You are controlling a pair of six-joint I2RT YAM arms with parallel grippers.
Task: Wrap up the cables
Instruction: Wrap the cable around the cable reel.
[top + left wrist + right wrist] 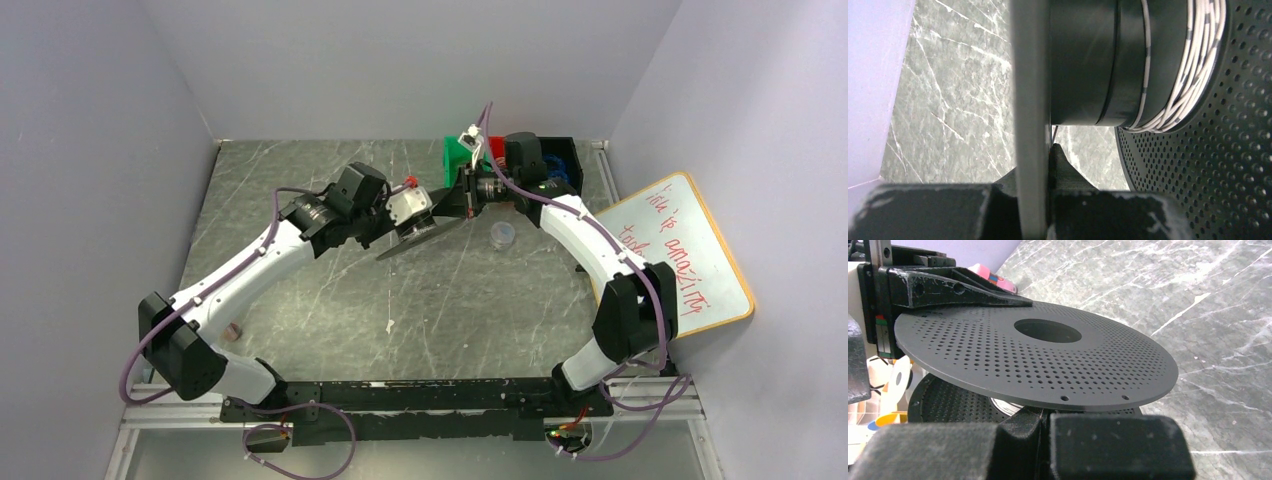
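A black spool (415, 228) with perforated flanges hangs tilted above the middle of the table. My left gripper (405, 215) is shut on the rim of one flange (1030, 75), seen edge-on between its fingers (1060, 162). The whitish cable (1193, 60) lies wound round the hub, next to the other flange (1233, 165). My right gripper (1045, 415) sits just under the edge of the upper flange (1048, 365), jaws pressed together, with a hair-fine strand of cable at their seam. In the top view it (455, 205) meets the spool from the right.
A green bin (458, 158), a red item (497, 148) and a black bin (575, 150) with blue wire stand at the back. A small clear cup (503, 235) sits right of the spool. A whiteboard (680, 255) leans against the right wall. A small round object (232, 332) lies by the left arm.
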